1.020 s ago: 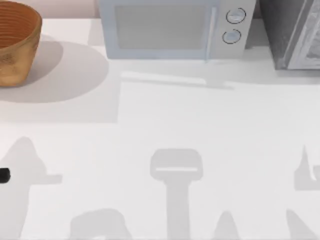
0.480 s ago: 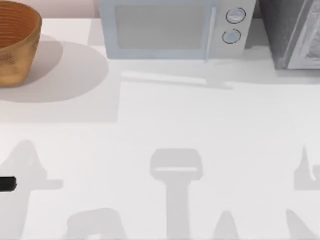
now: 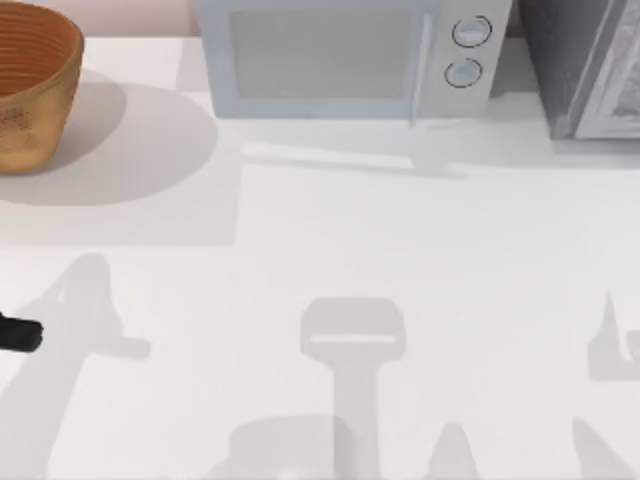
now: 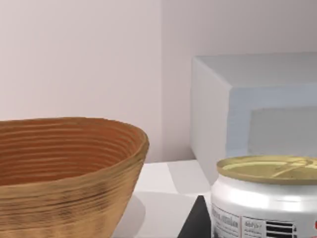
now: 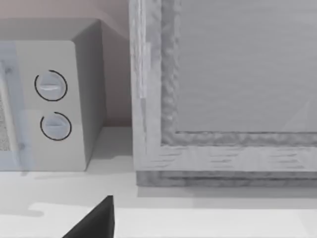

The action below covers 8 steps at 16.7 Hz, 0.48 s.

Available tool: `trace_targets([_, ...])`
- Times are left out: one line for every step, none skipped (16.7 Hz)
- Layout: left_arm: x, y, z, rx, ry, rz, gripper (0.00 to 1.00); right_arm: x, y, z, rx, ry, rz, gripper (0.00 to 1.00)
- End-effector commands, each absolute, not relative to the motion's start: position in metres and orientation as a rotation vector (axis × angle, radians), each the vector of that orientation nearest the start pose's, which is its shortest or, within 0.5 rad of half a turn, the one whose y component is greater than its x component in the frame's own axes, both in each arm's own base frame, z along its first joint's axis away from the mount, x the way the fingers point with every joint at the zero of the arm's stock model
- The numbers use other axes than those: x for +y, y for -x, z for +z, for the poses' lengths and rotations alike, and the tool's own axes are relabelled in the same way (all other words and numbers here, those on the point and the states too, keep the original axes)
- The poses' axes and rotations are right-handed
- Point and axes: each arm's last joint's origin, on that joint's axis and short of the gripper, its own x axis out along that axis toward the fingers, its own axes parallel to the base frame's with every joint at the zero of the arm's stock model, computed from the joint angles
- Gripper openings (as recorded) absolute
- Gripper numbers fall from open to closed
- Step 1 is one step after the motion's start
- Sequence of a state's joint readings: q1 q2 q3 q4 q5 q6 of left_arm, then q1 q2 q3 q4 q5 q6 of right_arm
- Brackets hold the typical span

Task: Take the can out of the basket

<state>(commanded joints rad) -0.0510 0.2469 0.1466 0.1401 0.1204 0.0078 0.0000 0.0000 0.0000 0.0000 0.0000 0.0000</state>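
The can sat right at the left gripper, outside and beside the basket; whether the gripper clasped it, I couldn't tell. It was silver, with a yellowish top.

My left arm pokes in as a short dark tip at the tabletop's left edge, low in the top view, lying roughly level. In the left wrist view one dark finger of my left pincer juts up. In the right wrist view a dark finger of my right pincer shows
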Motion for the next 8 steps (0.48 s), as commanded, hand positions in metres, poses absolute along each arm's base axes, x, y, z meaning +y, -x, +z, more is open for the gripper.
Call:
trace_targets([-0.013,-0.123,0.212,-0.046,-0.006,-0.211,0.00,-0.001,-0.106,0.160,0.000,0.000,0.000,1.00])
trace_targets([-0.016,-0.128,0.221,-0.052,-0.007,-0.251,0.00,-0.001,-0.106,0.160,0.000,0.000,0.000,1.00])
trace_targets([-0.018,-0.134,0.229,-0.058,-0.008,-0.291,0.00,-0.001,-0.106,0.160,0.000,0.000,0.000,1.00])
trace_targets([-0.021,-0.141,0.236,-0.062,-0.010,-0.330,0.00,-0.001,-0.106,0.160,0.000,0.000,0.000,1.00])
trace_targets([-0.024,-0.148,0.242,-0.067,-0.012,-0.368,0.00,-0.001,-0.106,0.160,0.000,0.000,0.000,1.00])
trace_targets([-0.027,-0.156,0.248,-0.070,-0.014,-0.406,0.00,-0.001,-0.106,0.160,0.000,0.000,0.000,1.00])
trace_targets([-0.030,-0.164,0.253,-0.074,-0.017,-0.444,0.00,-0.001,-0.106,0.160,0.000,0.000,0.000,1.00])
trace_targets([-0.033,-0.172,0.258,-0.077,-0.020,-0.483,0.00,-0.001,-0.106,0.160,0.000,0.000,0.000,1.00])
